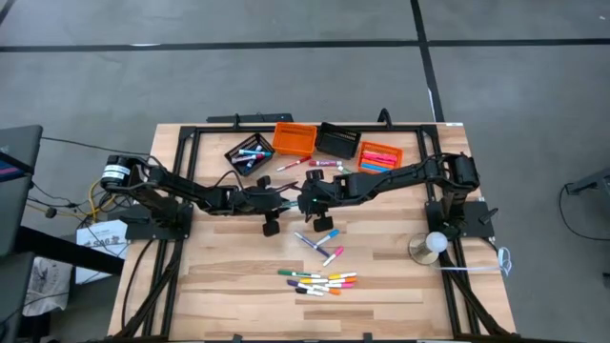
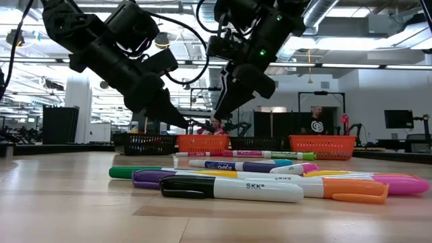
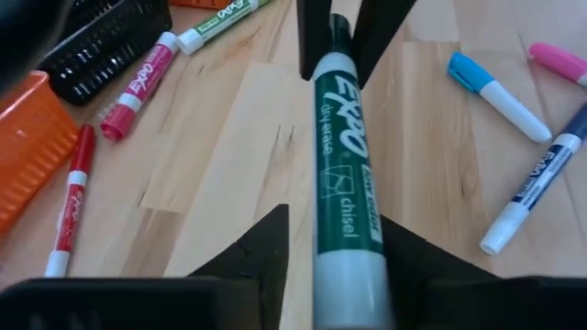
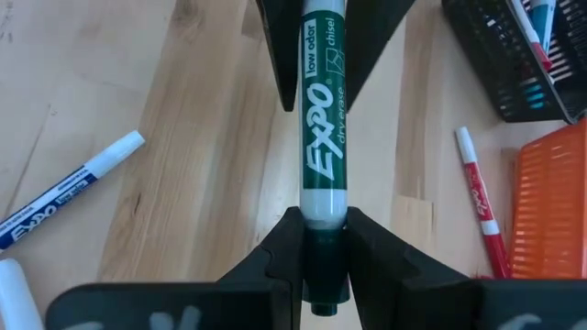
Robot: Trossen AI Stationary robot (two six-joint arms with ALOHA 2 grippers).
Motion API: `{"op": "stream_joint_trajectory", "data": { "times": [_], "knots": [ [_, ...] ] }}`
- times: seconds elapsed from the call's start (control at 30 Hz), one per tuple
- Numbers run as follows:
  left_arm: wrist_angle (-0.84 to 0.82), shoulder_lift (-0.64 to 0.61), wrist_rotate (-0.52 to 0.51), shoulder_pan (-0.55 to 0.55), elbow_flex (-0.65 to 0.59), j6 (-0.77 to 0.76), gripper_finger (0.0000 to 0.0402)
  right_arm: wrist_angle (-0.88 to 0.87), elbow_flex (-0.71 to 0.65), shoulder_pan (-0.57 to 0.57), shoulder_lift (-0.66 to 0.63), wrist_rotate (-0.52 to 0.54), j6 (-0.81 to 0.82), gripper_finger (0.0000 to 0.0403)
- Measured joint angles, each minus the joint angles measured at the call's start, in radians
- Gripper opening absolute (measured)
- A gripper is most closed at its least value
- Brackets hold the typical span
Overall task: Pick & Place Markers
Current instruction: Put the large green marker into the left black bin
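Note:
A green Expo marker [image 3: 347, 174] hangs in the air over the middle of the table, between my two grippers. My right gripper [image 4: 323, 229] comes from the table's right and is shut on the marker's dark cap end. My left gripper [image 3: 335, 229] comes from the left and is open. Its fingers stand on either side of the marker's white end, and I cannot tell whether they touch it. In the high view the two grippers meet tip to tip [image 1: 295, 198]. Several more markers [image 1: 319, 281] lie on the table nearer the front. My right gripper pinches the green marker's dark cap end [image 4: 321, 249] between its two fingers. The fingers slant down from the table's right. The marker sticks out past the fingertips along their line, toward the left gripper, lifted clear of the table.
At the far side stand a black bin [image 1: 248, 152] with markers, an orange bin [image 1: 294, 139], another black bin [image 1: 337, 141] and an orange bin [image 1: 379, 156] with markers. Loose markers lie near them [image 1: 319, 164] and mid-table [image 1: 322, 240]. A round white-topped object [image 1: 431, 246] stands at the right.

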Motion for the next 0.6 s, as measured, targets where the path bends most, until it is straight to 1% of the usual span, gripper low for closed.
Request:
{"op": "stream_joint_trajectory", "data": {
  "times": [0.07, 0.2, 0.37, 0.53, 0.6],
  "knots": [
    [0.003, 0.000, 0.021, 0.000, 0.000, 0.003, 0.0096, 0.000, 0.000, -0.002, 0.000, -0.002, 0.000, 0.0052],
    [0.007, 0.000, 0.029, 0.000, 0.000, 0.005, 0.0058, 0.000, 0.000, -0.002, 0.000, -0.002, -0.006, 0.0052],
    [0.008, 0.000, 0.028, 0.000, 0.000, 0.005, 0.0056, 0.002, 0.000, -0.002, 0.000, 0.000, -0.019, 0.0058],
    [0.012, 0.000, 0.028, 0.000, 0.000, 0.007, 0.0074, 0.003, 0.000, -0.002, 0.000, 0.001, -0.029, 0.0085],
    [0.015, 0.000, 0.028, 0.000, 0.000, 0.007, 0.0071, 0.009, 0.000, -0.001, 0.000, 0.000, -0.028, 0.0098]
  ]
}}
